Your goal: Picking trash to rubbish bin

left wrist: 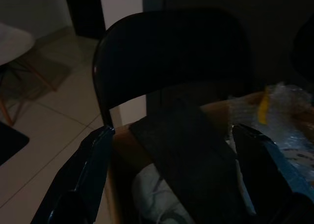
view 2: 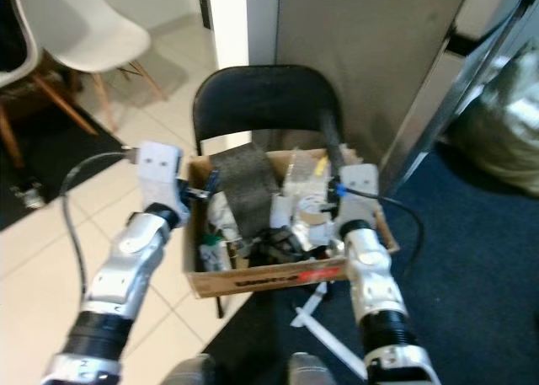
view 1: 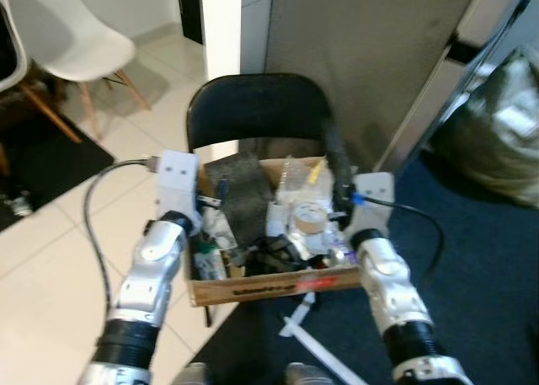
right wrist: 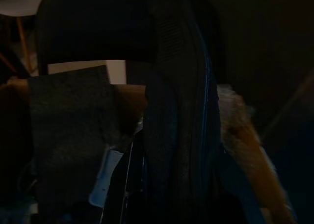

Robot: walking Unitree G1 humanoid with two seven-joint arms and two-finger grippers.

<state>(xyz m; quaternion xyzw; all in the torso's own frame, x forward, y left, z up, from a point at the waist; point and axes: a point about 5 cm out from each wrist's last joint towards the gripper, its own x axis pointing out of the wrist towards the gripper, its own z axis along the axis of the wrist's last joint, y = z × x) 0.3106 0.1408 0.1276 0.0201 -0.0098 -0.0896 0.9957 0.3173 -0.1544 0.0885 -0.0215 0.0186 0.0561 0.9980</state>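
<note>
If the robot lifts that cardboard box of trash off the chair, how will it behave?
The cardboard box is heaped with loose trash, so it probably feels bulky and may sag. The dark flat sheet sticking up could slide out if tilted. It overhangs the black chair, so it may tip.

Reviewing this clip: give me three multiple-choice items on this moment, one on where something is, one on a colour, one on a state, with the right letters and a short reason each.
1. Where does the brown cardboard box of trash rest?
A. on the black folding chair's seat
B. on the white tiled floor
C. on the blue carpet

2. What colour is the moulded plastic chair at the far left?
A. red
B. white
C. green

3. How do the left gripper's fingers stand?
A. pressed together
B. shut on a bottle
C. spread wide apart over the box

Answers:
1 A, the box sits in front of the black backrest, raised above the floor.
2 B, its shell is plainly white on wooden legs.
3 C, the left wrist view shows the two fingers far apart, a dark grey flat sheet lying in the box between and beyond them.
</note>
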